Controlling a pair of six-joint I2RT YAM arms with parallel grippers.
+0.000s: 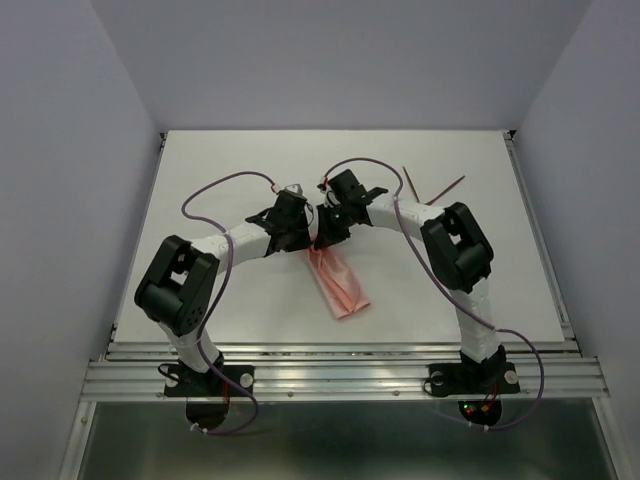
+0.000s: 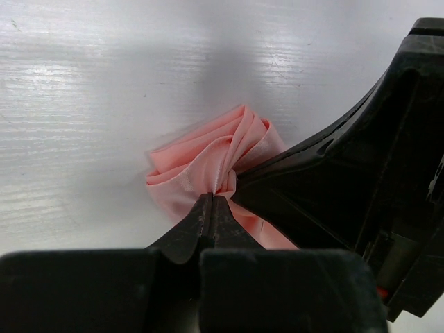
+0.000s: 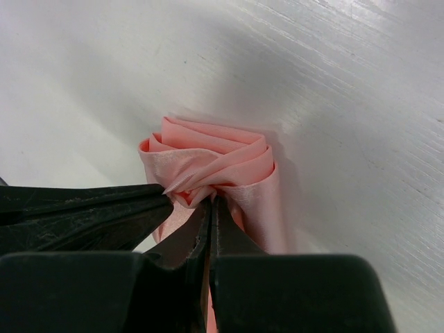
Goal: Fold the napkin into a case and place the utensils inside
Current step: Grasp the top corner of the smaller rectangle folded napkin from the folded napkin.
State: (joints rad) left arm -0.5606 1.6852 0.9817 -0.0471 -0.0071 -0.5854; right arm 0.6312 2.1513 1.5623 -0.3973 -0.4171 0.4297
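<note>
Top external view showed the napkin (image 1: 340, 285) as a narrow salmon-pink strip on the white table (image 1: 240, 160). It ran from near the middle toward the near edge, and its far end was bunched up where both arms met. From its wrist view, the left gripper (image 2: 213, 199) had its jaws pressed fully together on a pinch of that bunched end, with gathered folds of cloth spilling out just beyond the tips. Beside it, the right gripper (image 3: 210, 202) was likewise clamped tight on the same bunch, its fingers just beside the left ones. The utensils (image 1: 411, 183), two thin reddish-brown sticks, lay in a loose V at the far right of the table, well apart from the cloth and both grippers.
</note>
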